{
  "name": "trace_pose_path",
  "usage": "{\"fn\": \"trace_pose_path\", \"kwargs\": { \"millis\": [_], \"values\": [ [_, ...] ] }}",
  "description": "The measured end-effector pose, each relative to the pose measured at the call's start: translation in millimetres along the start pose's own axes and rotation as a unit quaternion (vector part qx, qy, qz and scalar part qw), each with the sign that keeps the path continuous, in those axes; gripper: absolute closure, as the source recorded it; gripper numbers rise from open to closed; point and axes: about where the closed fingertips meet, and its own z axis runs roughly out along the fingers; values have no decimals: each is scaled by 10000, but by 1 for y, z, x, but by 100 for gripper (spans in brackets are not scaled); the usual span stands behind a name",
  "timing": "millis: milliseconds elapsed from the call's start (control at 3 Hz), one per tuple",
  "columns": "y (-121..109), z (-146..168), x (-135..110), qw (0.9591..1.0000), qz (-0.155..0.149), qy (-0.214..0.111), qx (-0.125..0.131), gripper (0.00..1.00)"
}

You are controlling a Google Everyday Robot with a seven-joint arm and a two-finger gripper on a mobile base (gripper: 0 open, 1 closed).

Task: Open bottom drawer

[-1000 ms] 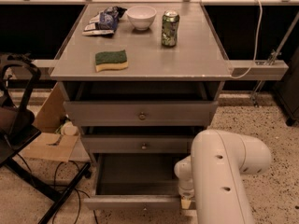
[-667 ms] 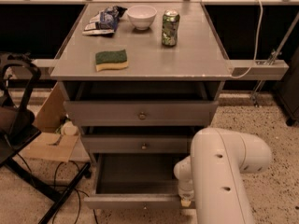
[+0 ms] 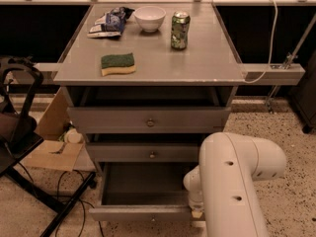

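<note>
The bottom drawer [image 3: 140,213] is the lowest of three grey drawers under the table. It stands pulled out toward me, and its plain grey inside [image 3: 143,180] shows. My gripper [image 3: 196,213] is at the right end of the drawer's front, low in the view. It is mostly hidden behind my white arm [image 3: 232,181]. The middle drawer [image 3: 143,153] and the top drawer [image 3: 148,120] each show a small round knob. Both look slightly pulled out.
The grey tabletop [image 3: 207,63] holds a green sponge [image 3: 118,63], a white bowl [image 3: 149,18], a green can [image 3: 180,30] and a snack bag [image 3: 108,22]. A black chair [image 3: 19,132] and a cardboard box [image 3: 52,149] stand to the left. A white cable [image 3: 270,28] hangs at the right.
</note>
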Motion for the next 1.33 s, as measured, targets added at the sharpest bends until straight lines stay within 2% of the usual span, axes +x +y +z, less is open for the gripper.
{"fn": "trace_pose_path", "kwargs": {
  "millis": [1333],
  "values": [
    [29,1,12,9998,132,132,-93,100]
  ]
}}
